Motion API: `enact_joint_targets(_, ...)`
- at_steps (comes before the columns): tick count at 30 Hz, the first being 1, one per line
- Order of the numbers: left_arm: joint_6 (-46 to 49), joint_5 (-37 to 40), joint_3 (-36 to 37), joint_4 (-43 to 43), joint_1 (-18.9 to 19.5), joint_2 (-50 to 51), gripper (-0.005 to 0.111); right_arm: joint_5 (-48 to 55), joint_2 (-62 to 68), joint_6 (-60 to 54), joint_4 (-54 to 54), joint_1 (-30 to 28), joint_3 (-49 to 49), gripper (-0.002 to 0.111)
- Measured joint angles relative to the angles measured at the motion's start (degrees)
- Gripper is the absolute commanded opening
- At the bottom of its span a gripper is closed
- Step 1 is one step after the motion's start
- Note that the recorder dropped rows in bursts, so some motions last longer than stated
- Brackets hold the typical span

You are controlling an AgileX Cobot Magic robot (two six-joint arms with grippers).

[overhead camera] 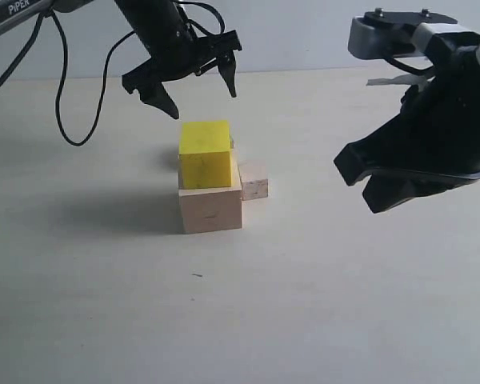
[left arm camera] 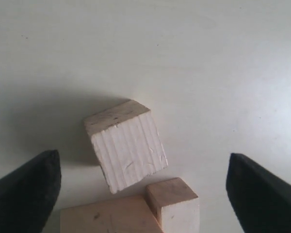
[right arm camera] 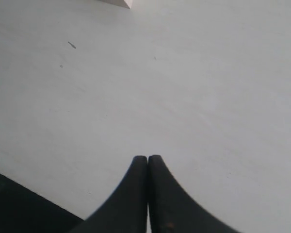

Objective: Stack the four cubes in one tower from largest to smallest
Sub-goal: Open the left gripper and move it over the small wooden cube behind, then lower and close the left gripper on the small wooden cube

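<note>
While the left gripper (overhead camera: 202,98) is hanging with its jaws spread wide at twelve o'clock over the stack, the exterior view is showing the bright yellow cube (overhead camera: 206,152) sitting on the large wooden cube (overhead camera: 212,210). It is sitting flush toward that cube's nine o'clock edge and leaving a strip of bare wood at three o'clock. The smallest wooden cube (overhead camera: 254,181) is standing on the table (overhead camera: 320,304) against the large cube, at about two o'clock of it. The right gripper (overhead camera: 358,181) is hovering well apart at three o'clock, carrying nothing. Only this view is taking in the yellow cube and both arms.

Looking down between two dark fingertips (left arm camera: 24,189) standing far apart, the left wrist view is revealing what the stack is mostly hiding from outside. This is the small wooden cube (left arm camera: 126,145), pale with fine straight grain, lying loose on the table and turned askew. Just beside it, the smallest cube (left arm camera: 174,204), warmer in tone, is touching a wider wooden face at the picture's edge.

Seen from the right wrist, that gripper's fingers (right arm camera: 136,194) are pressing together over bare table, with a pale corner barely entering the frame; which cube it belongs to I cannot tell.
</note>
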Motion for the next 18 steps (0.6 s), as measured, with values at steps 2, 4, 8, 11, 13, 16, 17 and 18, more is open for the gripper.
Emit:
enact_joint_targets(2,-0.09,0.0,0.0,0.0,0.0,0.0,0.088,-0.1,0.0,-0.4,0.48,0.0,0.0,0.0)
enact_joint_targets(4,-0.09,0.0,0.0,0.0,0.0,0.0,0.088,-0.1,0.0,-1.12,1.34,0.0,0.0,0.0)
enact_joint_targets(8,-0.09,0.0,0.0,0.0,0.0,0.25,0.088,-0.1,0.0,-1.48,2.04,0.0,0.0,0.0)
enact_joint_targets(11,-0.23,-0.11,0.0,0.0,0.0,1.42,0.088,-0.1,0.0,-1.48,2.13,0.0,0.0,0.0)
enact_joint_targets(13,-0.46,-0.11,0.0,-0.34,0.0,2.55,0.088,-0.21,0.0,-1.72,2.13,0.0,0.0,0.0)
enact_joint_targets(16,-0.46,-0.11,0.0,-0.67,0.0,3.73,0.088,-0.32,0.0,-2.13,2.18,0.0,0.0,0.0)
enact_joint_targets(17,-0.46,-0.11,0.0,-0.79,0.0,4.03,0.088,-0.32,0.0,-2.13,2.18,0.0,0.0,0.0)
enact_joint_targets(18,-0.46,-0.11,0.0,-0.79,0.0,4.28,0.088,-0.32,0.0,-2.13,2.18,0.0,0.0,0.0)
